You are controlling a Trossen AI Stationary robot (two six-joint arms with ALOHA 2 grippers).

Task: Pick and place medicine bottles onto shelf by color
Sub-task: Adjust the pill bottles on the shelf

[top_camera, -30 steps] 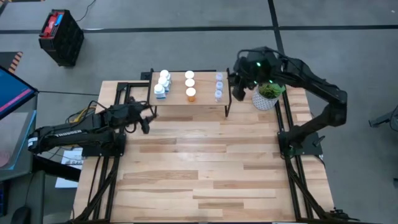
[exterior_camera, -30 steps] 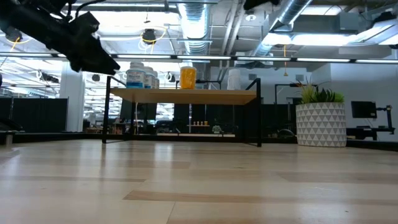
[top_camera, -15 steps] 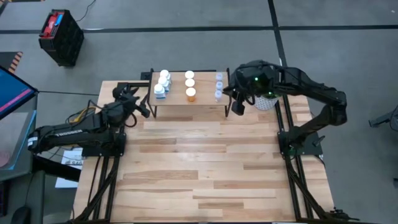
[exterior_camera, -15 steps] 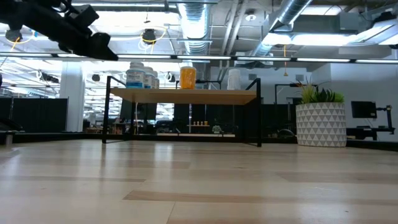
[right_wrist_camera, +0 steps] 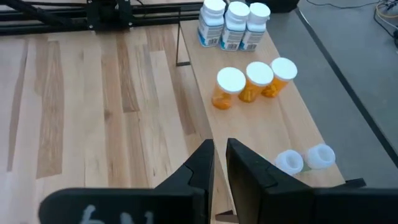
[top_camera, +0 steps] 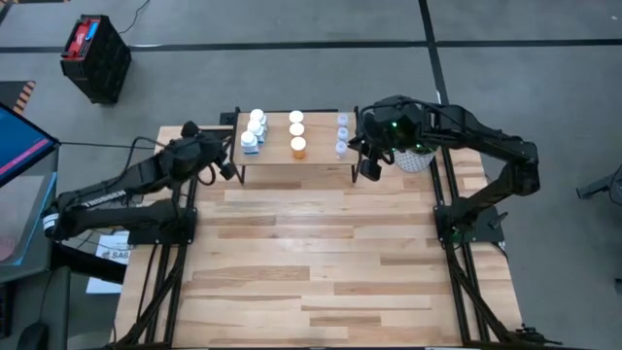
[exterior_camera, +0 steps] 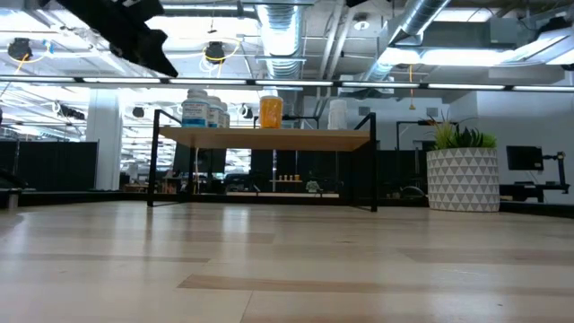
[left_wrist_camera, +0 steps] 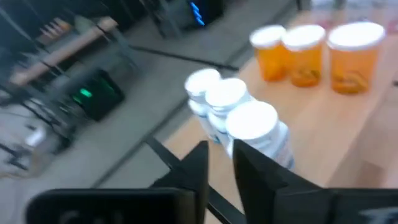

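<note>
Left end effector [top_camera: 230, 167] hangs just off the shelf's [top_camera: 321, 154] left end, fingers nearly together with only a narrow gap, holding nothing. Right end effector [top_camera: 370, 170] hovers at the shelf's right end beside the potted plant [top_camera: 420, 153], its fingers slightly apart and empty. On the shelf the white bottles with blue labels [top_camera: 255, 129] stand in a row at the left, the orange bottles [top_camera: 296, 132] in a row in the middle, and the clear bottles [top_camera: 342, 134] at the right. The shelf sits at the far edge of the wooden surface [top_camera: 321, 262].
</note>
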